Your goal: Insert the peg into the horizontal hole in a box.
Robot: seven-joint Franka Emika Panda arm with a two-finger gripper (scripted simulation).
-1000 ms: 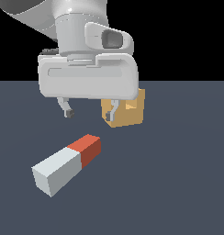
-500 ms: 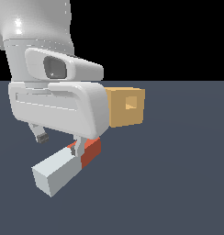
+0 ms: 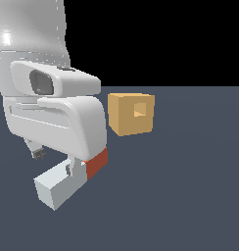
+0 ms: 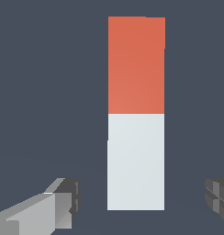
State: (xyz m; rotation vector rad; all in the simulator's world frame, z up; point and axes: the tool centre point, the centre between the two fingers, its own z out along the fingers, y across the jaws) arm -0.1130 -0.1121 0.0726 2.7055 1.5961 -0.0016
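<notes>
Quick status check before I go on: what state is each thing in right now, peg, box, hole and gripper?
peg: lying flat on the floor, not gripped, white end between the fingers.
box: resting on the floor, apart from the peg.
hole: empty, nothing inserted.
gripper: open, fingers either side of the peg's white end with gaps, not touching it.

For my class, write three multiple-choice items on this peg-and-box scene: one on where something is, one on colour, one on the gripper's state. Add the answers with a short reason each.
1. Where does the peg lie?
A. inside the box
B. on the floor, apart from the box
C. on top of the box

2. What colours is the peg?
A. all red
B. blue and white
C. red and pale grey-white

3. The gripper is:
A. open, one finger on each side of the peg
B. shut on the box
C. shut on nothing

Answers: 1 B, floor shows between peg and box; 2 C, the wrist view shows both halves; 3 A, gaps separate fingers from peg.
</notes>
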